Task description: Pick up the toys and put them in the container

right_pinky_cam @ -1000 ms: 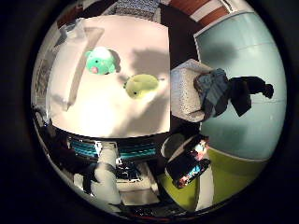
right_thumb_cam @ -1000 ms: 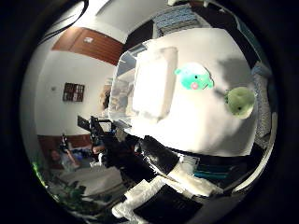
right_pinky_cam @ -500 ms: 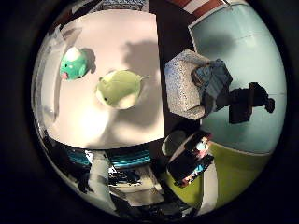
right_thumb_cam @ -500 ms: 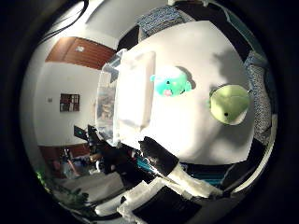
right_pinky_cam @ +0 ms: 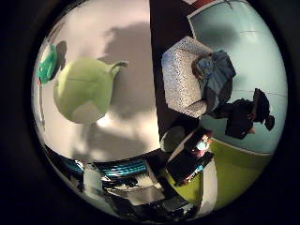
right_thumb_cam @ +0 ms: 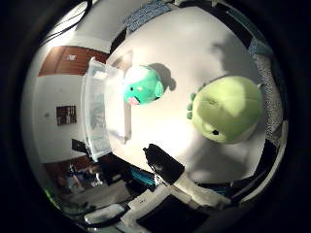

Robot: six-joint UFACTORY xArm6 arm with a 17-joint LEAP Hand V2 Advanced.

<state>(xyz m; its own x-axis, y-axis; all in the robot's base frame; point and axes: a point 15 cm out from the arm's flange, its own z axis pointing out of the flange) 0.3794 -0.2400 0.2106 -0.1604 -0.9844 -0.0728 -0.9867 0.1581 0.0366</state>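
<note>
A light green plush toy (right_thumb_cam: 226, 109) lies on the white table (right_thumb_cam: 194, 43), large in both views and close under my palm. Beside it sits a smaller teal plush toy (right_thumb_cam: 141, 86) with a pink mouth. A clear plastic container (right_thumb_cam: 99, 116) stands on the table just past the teal toy, and no toy shows in it. My hand (right_thumb_cam: 165, 167) hovers above the table. One black-tipped finger reaches out straight toward the toys and touches nothing.
A speckled armchair (right_pinky_cam: 185, 77) with blue cloth on it stands off the table's edge, on a dark floor. Beyond it lie a pale blue floor area (right_pinky_cam: 243, 42) and a yellow-green one (right_pinky_cam: 234, 173). Dark equipment sits below the table's near edge.
The views have closed in on the table, so the hand has come down toward the light green toy. Both toys and the container have kept their places.
</note>
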